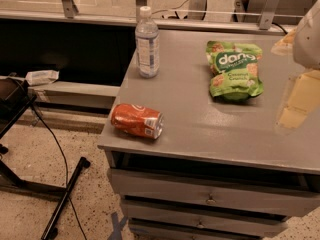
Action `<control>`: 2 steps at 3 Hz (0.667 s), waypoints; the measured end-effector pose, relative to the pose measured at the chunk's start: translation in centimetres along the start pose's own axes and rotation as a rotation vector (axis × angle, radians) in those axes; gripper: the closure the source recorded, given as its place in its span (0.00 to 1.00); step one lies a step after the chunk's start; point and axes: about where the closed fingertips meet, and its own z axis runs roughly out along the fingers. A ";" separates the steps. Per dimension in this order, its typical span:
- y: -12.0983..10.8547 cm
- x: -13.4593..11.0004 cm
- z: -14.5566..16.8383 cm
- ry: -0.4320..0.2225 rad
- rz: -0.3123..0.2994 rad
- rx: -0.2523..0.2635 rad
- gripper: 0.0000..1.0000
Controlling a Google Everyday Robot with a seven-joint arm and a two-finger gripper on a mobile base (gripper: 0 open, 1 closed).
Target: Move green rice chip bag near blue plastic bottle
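Green rice chip bag (234, 70) not yet moved, gripper (309, 34) at the right edge.
We see the bag lying flat in the upper right of the cabinet top (200, 129), well apart from the upright blue plastic bottle (147, 41). The gripper hangs beside the bag, likely set to approach it. It grasps nothing.

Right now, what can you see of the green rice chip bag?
The green rice chip bag is a crinkly bright green pouch with white "dang" lettering and orange-brown chip pictures. It lies flat on the grey table, right of the blue plastic bottle, touching nothing else. The end effector is at the picture's right edge, apart from it.
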 end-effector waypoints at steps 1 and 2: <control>0.0 0.0 0.0 0.000 0.000 0.000 0.00; -3.2 -0.3 0.9 -0.030 0.067 0.042 0.00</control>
